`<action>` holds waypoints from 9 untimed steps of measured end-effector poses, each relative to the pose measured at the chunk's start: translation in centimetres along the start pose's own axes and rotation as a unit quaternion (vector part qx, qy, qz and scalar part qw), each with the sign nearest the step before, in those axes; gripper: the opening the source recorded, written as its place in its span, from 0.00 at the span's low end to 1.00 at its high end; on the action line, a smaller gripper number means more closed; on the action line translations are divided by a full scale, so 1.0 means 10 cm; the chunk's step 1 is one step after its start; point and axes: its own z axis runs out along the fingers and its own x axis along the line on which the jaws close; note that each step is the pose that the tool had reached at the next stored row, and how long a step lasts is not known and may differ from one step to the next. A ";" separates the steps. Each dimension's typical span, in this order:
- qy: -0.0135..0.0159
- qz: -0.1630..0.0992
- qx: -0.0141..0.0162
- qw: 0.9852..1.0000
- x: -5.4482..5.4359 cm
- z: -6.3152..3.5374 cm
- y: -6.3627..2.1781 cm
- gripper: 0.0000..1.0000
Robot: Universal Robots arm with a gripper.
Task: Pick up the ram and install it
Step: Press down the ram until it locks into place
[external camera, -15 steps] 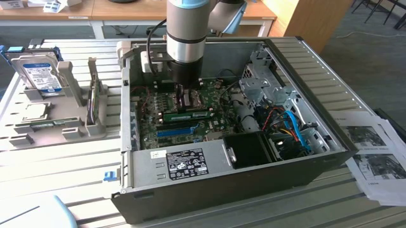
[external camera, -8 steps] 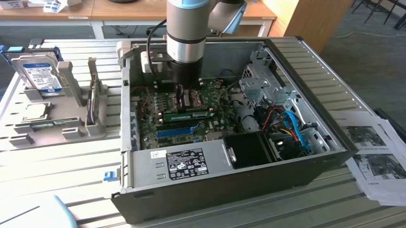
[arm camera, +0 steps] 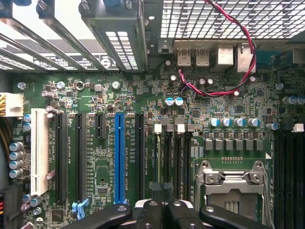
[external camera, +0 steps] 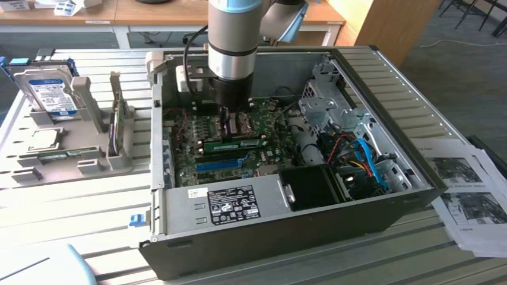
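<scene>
A: Any writing legible?
B: Little. White label (external camera: 230,203) on the power supply in the computer case (external camera: 396,196), print too small to read. Hard drive (external camera: 49,90) in the grey holder (external camera: 87,160) on the tabletop (external camera: 71,202) has a blue-and-white label, also unreadable. Printed sheets (external camera: 467,196) lie at the exterior view's right.
A: The ram?
B: The ram (external camera: 235,144) lies seated across the motherboard (arm camera: 190,119), just below the gripper (external camera: 230,124).
A: Gripper state?
B: Clenched, nothing between the fingers (arm camera: 147,212); it hangs over the board near the CPU socket (arm camera: 232,183).
A: Wrist view extras?
B: One blue slot (arm camera: 119,157), one white slot (arm camera: 39,150), several black slots (arm camera: 61,157), a red-and-black wire pair (arm camera: 228,90). Exterior alone gives the holder and papers
</scene>
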 end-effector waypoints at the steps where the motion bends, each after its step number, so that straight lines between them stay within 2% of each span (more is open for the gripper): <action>1: 0.000 0.000 0.000 1.000 0.00 0.002 0.000 0.09; 9: 0.000 0.000 0.000 1.000 0.00 0.022 0.000 0.09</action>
